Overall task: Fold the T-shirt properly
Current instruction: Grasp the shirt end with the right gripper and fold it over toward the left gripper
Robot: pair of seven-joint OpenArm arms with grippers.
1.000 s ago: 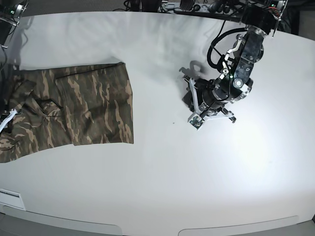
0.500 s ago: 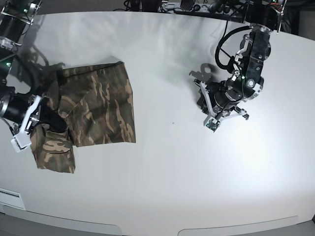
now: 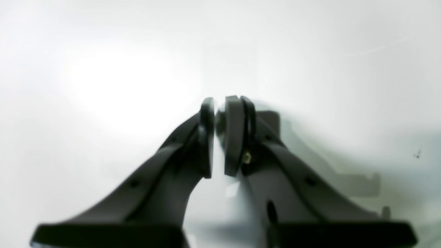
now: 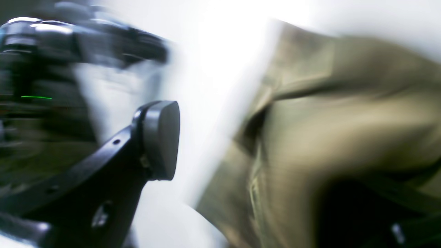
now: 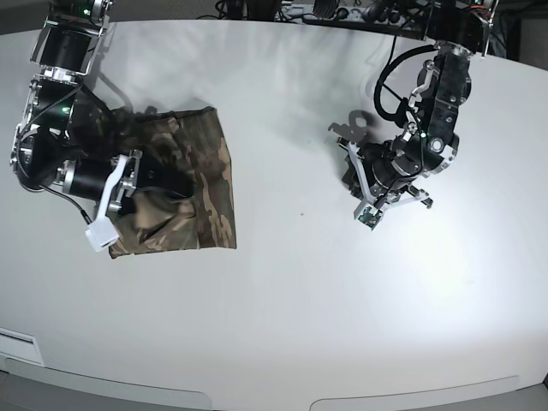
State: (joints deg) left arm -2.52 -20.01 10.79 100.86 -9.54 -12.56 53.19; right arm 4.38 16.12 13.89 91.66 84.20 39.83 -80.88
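The bare white table (image 5: 282, 325) fills the near side. Further back, the T-shirt (image 5: 193, 193) lies folded into a compact block, with the right gripper (image 5: 128, 184) over its near-left part, covering that side; its jaws stand wide apart, nothing clamped. Well apart across the table, the left gripper (image 3: 218, 137) hangs over bare surface, pads nearly together, holding nothing.

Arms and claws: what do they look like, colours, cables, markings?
Both arms are black with silver-grey metal joints. The left arm carries looped black cables and a small green light. Its left claw has black tapered fingers ending in flat rounded pads. The right arm shows a green light too, with white bracket parts near the wrist; the right claw has the same dark rounded pad.
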